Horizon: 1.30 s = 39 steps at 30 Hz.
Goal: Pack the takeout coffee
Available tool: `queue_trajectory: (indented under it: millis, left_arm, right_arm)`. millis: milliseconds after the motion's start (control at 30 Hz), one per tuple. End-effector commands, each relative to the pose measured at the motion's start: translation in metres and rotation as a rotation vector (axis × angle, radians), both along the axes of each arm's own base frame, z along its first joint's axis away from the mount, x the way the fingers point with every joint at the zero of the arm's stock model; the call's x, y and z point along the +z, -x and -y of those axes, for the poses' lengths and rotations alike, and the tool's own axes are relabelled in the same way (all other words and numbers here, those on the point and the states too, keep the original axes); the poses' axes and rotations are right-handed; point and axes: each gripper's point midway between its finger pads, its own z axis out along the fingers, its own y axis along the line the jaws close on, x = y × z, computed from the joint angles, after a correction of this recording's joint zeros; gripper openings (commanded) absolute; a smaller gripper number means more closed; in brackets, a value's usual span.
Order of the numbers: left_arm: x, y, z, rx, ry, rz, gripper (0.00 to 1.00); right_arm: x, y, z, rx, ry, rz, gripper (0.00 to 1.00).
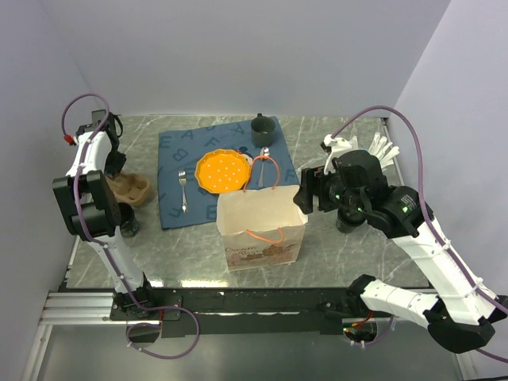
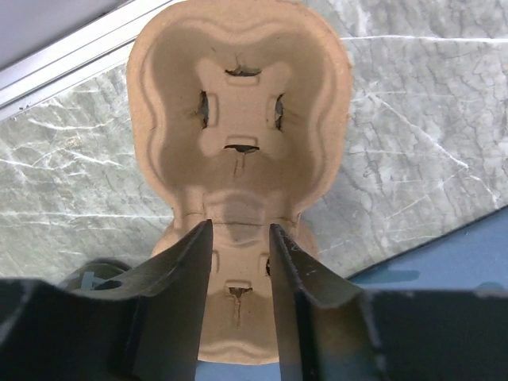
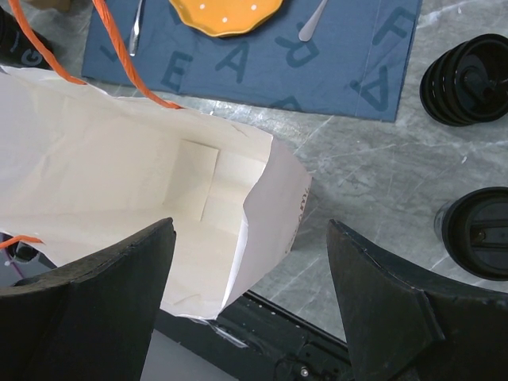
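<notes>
Top view high above near table (image 1: 333, 246) edge — wrist views close, downward: left over cup carrier (image 2: 238, 119), right over bag (image 3: 119, 198).

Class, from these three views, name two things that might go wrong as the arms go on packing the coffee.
The left gripper straddles the cup carrier only at its thin centre ridge; lifted there, the carrier might tilt or tear. The paper bag has a wall creased inward beside the open right gripper, so the carrier could snag on the rim.
</notes>
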Motion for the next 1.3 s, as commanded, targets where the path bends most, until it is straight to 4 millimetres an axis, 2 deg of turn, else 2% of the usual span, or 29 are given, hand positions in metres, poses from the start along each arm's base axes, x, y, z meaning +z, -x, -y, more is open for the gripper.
queue_trajectory:
  millis: [0,67,200,300,433,700,1033,1267]
  left_arm:
    - [0.008,-0.005,-0.001,-0.003,0.005,0.033,0.37]
    - [0.008,-0.005,0.0,-0.005,0.009,0.04,0.39]
    - [0.007,-0.004,-0.001,-0.015,0.005,0.015,0.54]
    - [0.002,-0.004,-0.001,-0.011,0.012,-0.001,0.57]
    - [-0.003,-0.007,0.002,-0.014,0.027,0.021,0.53]
    - [-0.018,0.005,0.001,0.016,0.023,-0.037,0.51]
    - [-0.02,0.005,0.0,0.012,0.013,-0.035,0.51]
    - [-0.022,0.004,-0.001,0.006,0.017,-0.043,0.44]
  right_arm:
    - [0.023,-0.009,-0.002,-0.018,-0.038,0.083,0.84]
    - [0.024,-0.009,-0.001,-0.019,-0.041,0.089,0.84]
    - [0.025,-0.01,-0.001,-0.019,-0.037,0.09,0.84]
    - [0.024,-0.009,0.0,-0.02,-0.036,0.088,0.84]
    - [0.023,-0.009,0.001,-0.022,-0.033,0.093,0.84]
    - [0.025,-0.012,-0.002,-0.017,-0.033,0.096,0.84]
    - [0.025,-0.014,-0.004,-0.013,-0.033,0.094,0.85]
    - [0.026,-0.014,-0.006,-0.01,-0.041,0.092,0.84]
